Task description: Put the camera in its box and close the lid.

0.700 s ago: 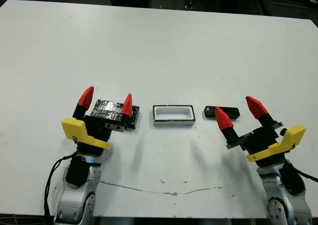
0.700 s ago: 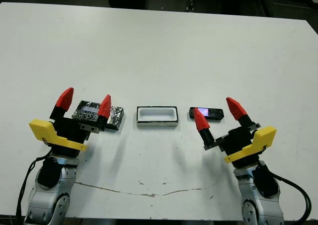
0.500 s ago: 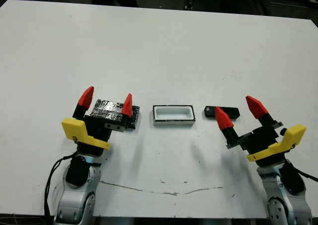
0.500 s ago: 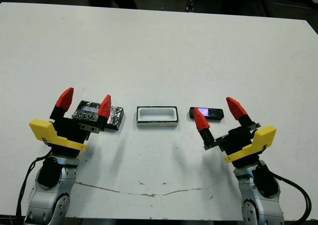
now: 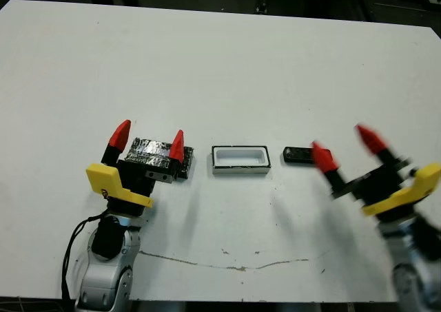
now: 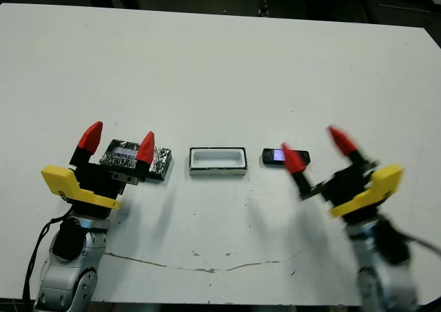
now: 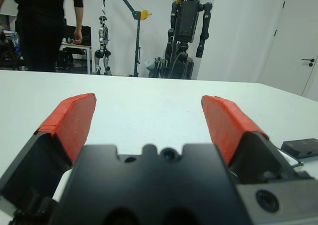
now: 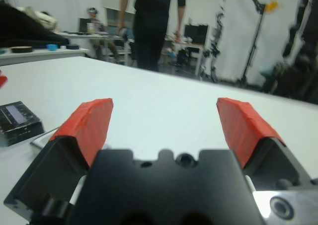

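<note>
Although both arms were at the desk [image 5: 227,64], I judged the job barely begun. The camera [image 5: 298,154] lay flat just right of centre in the head view, beside the box [image 5: 240,158], which sat at centre, white lining bare. The lid [image 5: 153,153] rested left of the box, behind my left gripper [image 5: 148,139], whose jaws stood spread and held nothing. My right gripper [image 5: 346,147], lower right, was blurred, jaws released, near the camera. Pickup, placing and closing all remained.

Bare table [image 5: 234,78] beyond box [image 5: 240,158]
</note>
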